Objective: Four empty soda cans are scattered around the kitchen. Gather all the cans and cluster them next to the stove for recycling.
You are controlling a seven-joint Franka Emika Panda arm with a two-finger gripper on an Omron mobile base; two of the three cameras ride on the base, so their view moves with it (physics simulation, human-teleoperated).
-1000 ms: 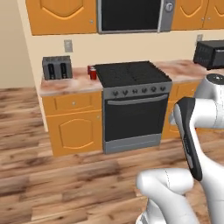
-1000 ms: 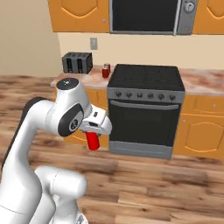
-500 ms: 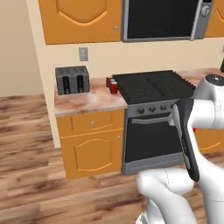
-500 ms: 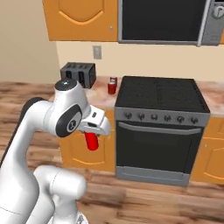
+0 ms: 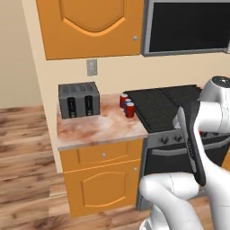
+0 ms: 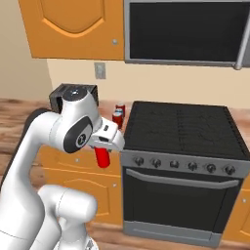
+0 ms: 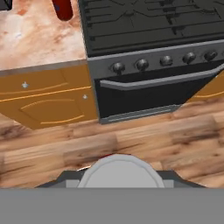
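Claw (image 6: pixel 103 150) clamped on upright red can (image 6: pixel 102 156). Counter cans (image 6: pixel 117 115) beside stove (image 6: pixel 180 128) lie ahead and higher, slightly left.

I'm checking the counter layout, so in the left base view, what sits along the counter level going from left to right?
toaster → cluster of soda cans → stove → robot arm, which covers the stove's right part.
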